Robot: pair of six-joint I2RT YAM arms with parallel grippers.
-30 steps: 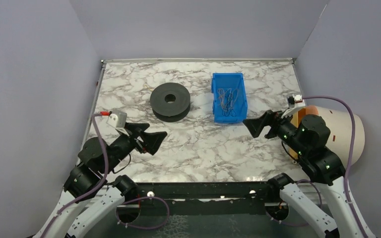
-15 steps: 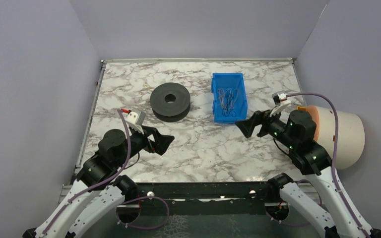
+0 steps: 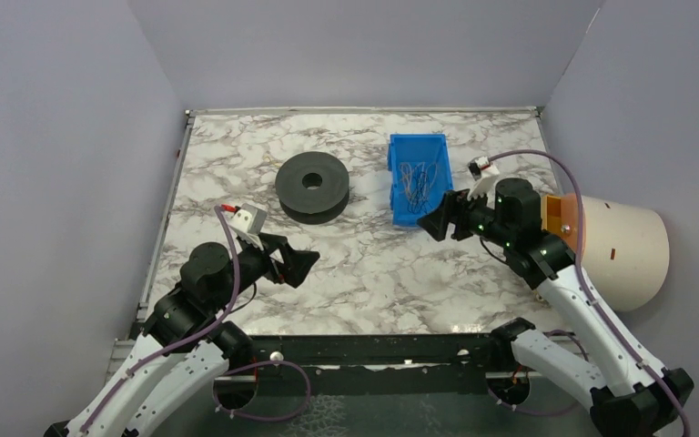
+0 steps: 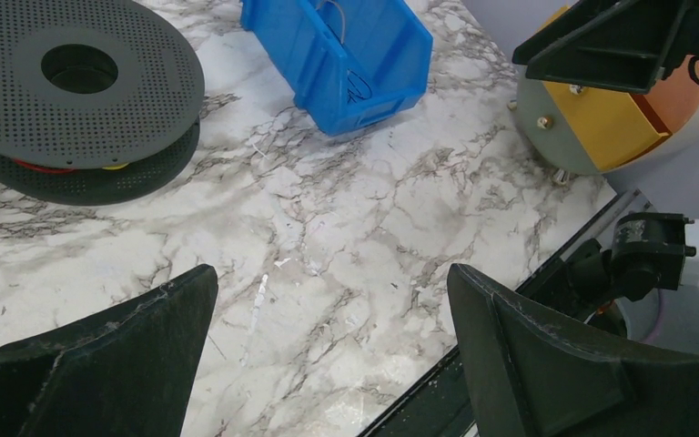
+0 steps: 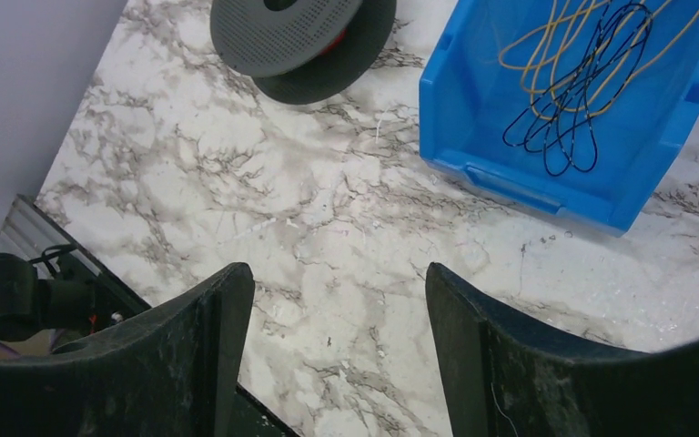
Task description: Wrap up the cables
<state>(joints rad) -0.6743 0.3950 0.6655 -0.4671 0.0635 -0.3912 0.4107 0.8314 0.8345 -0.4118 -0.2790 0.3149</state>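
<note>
The cables (image 3: 416, 180) (image 5: 573, 86), thin yellow and dark wires, lie in a loose tangle inside the blue bin (image 3: 419, 217) (image 5: 546, 187) (image 4: 328, 82). Left of the bin, the black spool (image 3: 312, 185) (image 4: 73, 91) (image 5: 300, 36) lies flat, with a bit of red and yellow showing between its flanges. My right gripper (image 3: 437, 221) (image 5: 337, 270) hovers open and empty just off the bin's near right corner. Over the near left of the table, my left gripper (image 3: 296, 264) (image 4: 329, 273) stands wide open with nothing in it, short of the spool.
A cream cylinder with an orange panel (image 3: 619, 250) (image 4: 601, 118) stands off the table's right edge, behind the right arm. A black frame rail (image 3: 364, 350) runs along the near edge. Lilac walls close in the left, back and right.
The right arm has swung forward and left toward the blue bin, and its jaws have narrowed a little. The left gripper slid slightly right early on, then held still.
</note>
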